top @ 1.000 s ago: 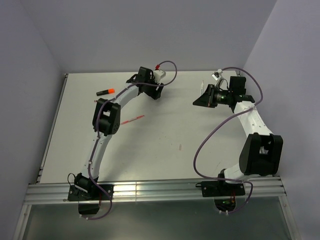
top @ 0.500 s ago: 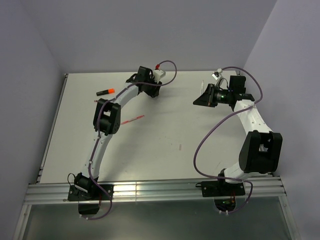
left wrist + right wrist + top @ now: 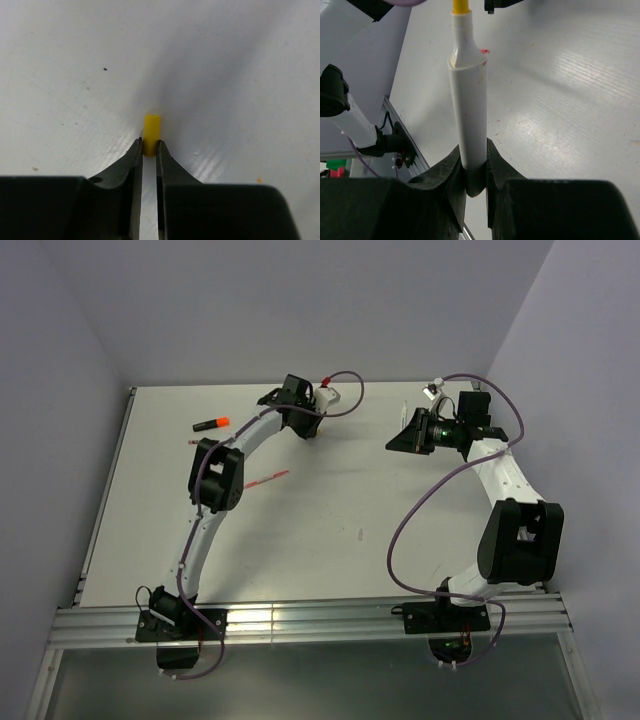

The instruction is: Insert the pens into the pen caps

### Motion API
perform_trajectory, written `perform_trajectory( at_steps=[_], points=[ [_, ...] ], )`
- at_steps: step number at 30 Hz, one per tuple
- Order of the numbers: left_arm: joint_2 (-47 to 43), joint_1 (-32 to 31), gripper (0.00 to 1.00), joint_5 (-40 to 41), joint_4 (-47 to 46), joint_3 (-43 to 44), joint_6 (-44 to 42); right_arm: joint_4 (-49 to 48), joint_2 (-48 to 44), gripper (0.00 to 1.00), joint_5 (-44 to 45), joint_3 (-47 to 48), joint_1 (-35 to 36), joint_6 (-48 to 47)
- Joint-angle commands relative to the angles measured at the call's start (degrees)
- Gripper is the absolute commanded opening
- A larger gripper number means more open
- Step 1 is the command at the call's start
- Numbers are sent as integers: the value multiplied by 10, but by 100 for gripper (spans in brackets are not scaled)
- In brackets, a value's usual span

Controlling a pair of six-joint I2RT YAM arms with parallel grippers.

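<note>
Two grips: left pincer [image 3: 149, 148] on yellow cap [image 3: 152, 127] near far table [image 3: 320, 525] edge; right pincer [image 3: 474, 152], white pen [image 3: 467, 100].

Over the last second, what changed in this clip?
The left jaws closed onto the near end of the yellow cap, and the left wrist turned slightly. The right jaws kept clamping the white pen; the black marker and red pen stayed put.
</note>
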State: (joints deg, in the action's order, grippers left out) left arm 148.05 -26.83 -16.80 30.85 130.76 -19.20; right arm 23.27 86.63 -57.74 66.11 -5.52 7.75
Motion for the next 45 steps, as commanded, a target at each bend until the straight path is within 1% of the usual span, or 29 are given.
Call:
perform_trajectory(
  at_steps=[1,2,3,6,8,9,12,13,14,16,17,20,21,23,25,26,28,30,32,34,36,38,45],
  points=[
    [-35,-20,1,2,126,-57,-27,-4,-3,0,-12,24,-5,-11],
    [-44,-19,0,2,130,-73,-26,-4,-6,0,-12,23,-5,-12],
    [-54,-20,0,4,132,-110,-24,-3,-8,0,-12,21,-5,-12],
    [-93,-20,0,-3,155,-158,-19,-2,-15,0,-12,17,-5,-14],
    [-128,-20,0,-10,166,-212,-5,0,-21,0,-12,10,-5,-16],
    [-150,-22,1,-11,174,-253,5,1,-25,0,-12,9,-5,-18],
    [-173,-36,0,14,181,-318,24,2,-30,0,-13,2,-5,-21],
    [-179,-40,1,22,185,-327,28,4,-30,0,-14,1,-5,-19],
    [-179,-46,6,39,187,-330,34,3,-30,0,-15,1,-5,-19],
    [-167,-59,10,50,205,-316,46,3,-30,0,-15,2,-5,-19],
    [-160,-62,16,62,211,-306,50,3,-28,0,-15,4,-5,-18],
    [-120,-68,22,74,250,-242,58,3,-26,0,-16,8,-5,-18],
    [-111,-72,24,83,260,-208,54,3,-27,0,-16,8,-5,-18],
    [-82,-79,28,94,281,-159,43,3,-26,0,-15,8,-4,-19],
    [-54,-85,29,109,294,-127,37,3,-27,0,-14,7,-4,-19],
    [-44,-92,30,112,314,-93,25,4,-27,0,-13,5,-4,-19],
    [-19,-99,30,116,330,-68,16,4,-30,0,-13,3,-4,-21],
    [-1,-109,30,117,347,-54,6,4,-32,0,-12,-1,-4,-23],
    [6,-110,29,99,354,-54,6,5,-34,0,-11,-2,-5,-26],
    [5,-111,28,94,352,-74,6,6,-35,0,-9,-4,-5,-29],
    [7,-111,27,100,348,-90,0,6,-35,0,-11,-5,-4,-30],
    [17,-113,27,117,351,-89,-4,6,-33,0,-11,-5,-4,-31],
    [69,-115,32,148,361,-38,-11,11,-23,0,-15,10,-4,-41]
  ],
)
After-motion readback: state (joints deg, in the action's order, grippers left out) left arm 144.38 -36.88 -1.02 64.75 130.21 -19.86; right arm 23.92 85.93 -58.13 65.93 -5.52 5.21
